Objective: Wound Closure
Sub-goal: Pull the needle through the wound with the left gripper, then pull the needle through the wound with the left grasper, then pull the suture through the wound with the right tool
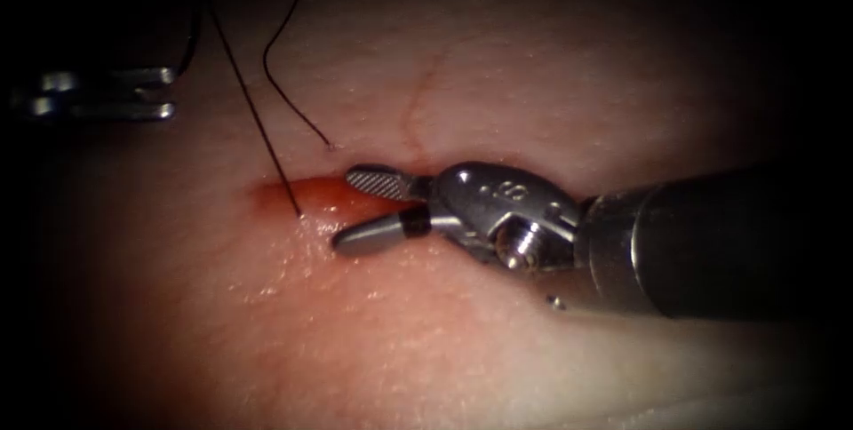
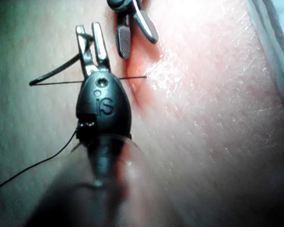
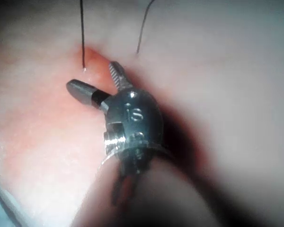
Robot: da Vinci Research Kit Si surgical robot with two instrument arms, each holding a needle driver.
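The needle (image 2: 57,72) is out of the tissue (image 1: 462,341), held by the left tool (image 2: 87,28) well to the left of the cut (image 1: 324,192). In the left wrist view it is a dark curve. The left tool's jaws are clamped on it near one end, and its other end points away from the cut. At that free end the thread (image 1: 253,115) joins it and runs straight back to the cut.

In the endoscope view the cut is a short slit in pale tissue, with red fluid (image 1: 275,199) pooled in it and staining the skin at its left end. One dark strand of thread comes down from above and enters the tissue at the left end of the cut. A second strand curves down beside it and ends in the skin just above the cut, a little apart from the first.

The right tool (image 1: 346,210) reaches in from the right and its tip lies over the cut. Its jaws are spread apart and hold nothing. One jaw, its ridged face showing, sits along the upper edge of the cut; the other sits just below the cut. Neither jaw touches the thread, though the nearer strand is just left of their tips.

The left tool appears dimly in the endoscope view, far to the upper left of the cut.
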